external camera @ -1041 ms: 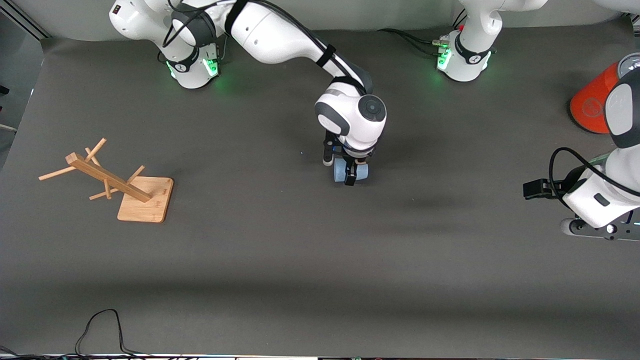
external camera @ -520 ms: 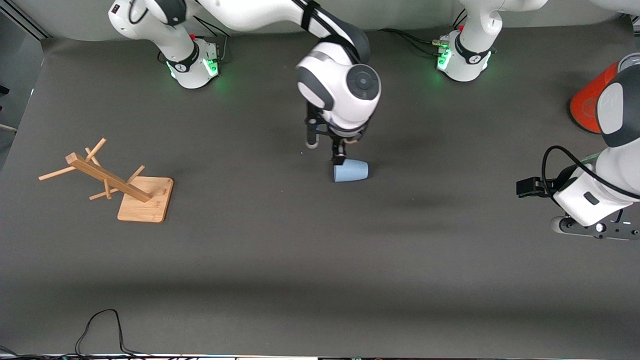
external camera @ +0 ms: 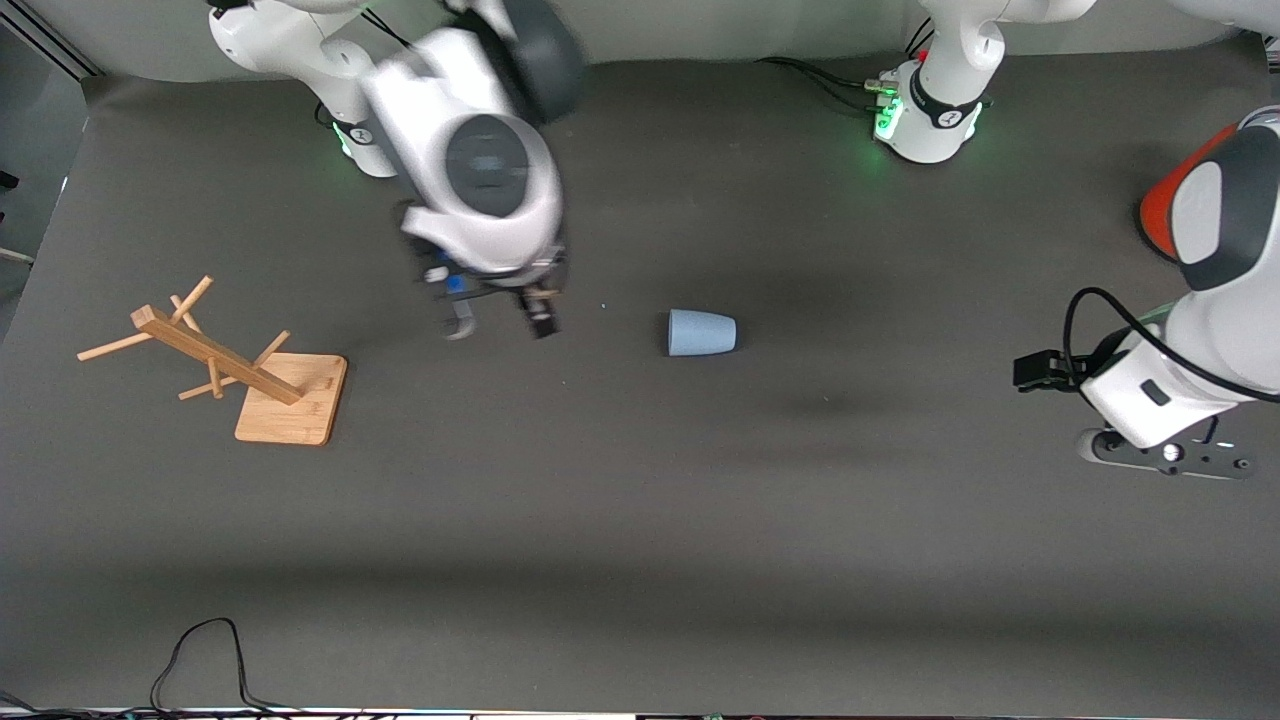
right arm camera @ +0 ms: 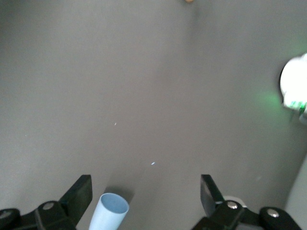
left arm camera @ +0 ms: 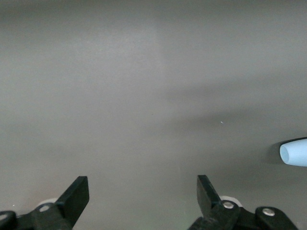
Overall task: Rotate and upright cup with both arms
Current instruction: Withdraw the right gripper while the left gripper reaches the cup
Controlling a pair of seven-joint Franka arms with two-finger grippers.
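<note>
The cup (external camera: 701, 332) lies on its side mid-table (external camera: 640, 520). The rack (external camera: 230, 365) stands toward the right arm's end, the cylinder (external camera: 1160, 210) toward the left arm's end.

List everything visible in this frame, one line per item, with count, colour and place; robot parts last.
small pale-blue plastic cup: one, pale blue, lying on its side near the table's middle, held by nothing.
wooden peg rack on a square base: one, light wood, toward the right arm's end of the table.
orange cylinder: one, orange, at the left arm's end, partly hidden by the left arm.
black cable: one, black, at the table edge nearest the front camera.
dark grey table mat: one, covers the table.
right gripper: one, black, open, in the air between rack and cup.
left gripper: one, black, open, over bare mat at the left arm's end.
</note>
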